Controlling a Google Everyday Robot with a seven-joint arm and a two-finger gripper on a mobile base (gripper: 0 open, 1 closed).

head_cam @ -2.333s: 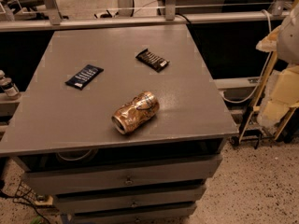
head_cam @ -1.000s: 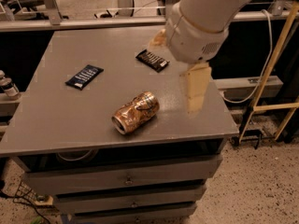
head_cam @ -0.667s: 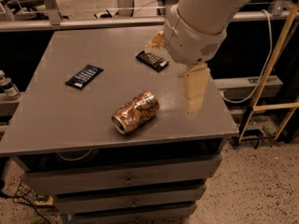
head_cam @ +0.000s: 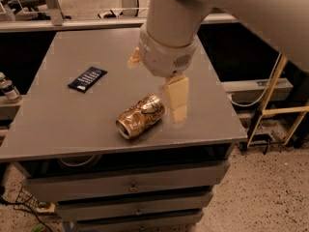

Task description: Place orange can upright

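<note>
The orange can (head_cam: 140, 116) lies on its side near the front edge of the grey table (head_cam: 58, 124), with its silver lid facing front-left. My gripper (head_cam: 155, 92) hangs from the large white arm just above and to the right of the can. It is open and empty. One cream finger (head_cam: 176, 100) points down right beside the can's far end, and the other finger (head_cam: 134, 58) shows behind the wrist. Neither finger visibly touches the can.
A flat dark wrapper (head_cam: 87, 78) lies on the table's left side. The arm hides the table's back middle. Drawers (head_cam: 130, 187) sit under the tabletop. A bottle (head_cam: 7, 88) stands off the left edge. A yellow frame (head_cam: 270, 105) stands to the right.
The arm has come in over the table from the right and moved down towards the can. Its near finger is now right beside the can. The can has not moved.
</note>
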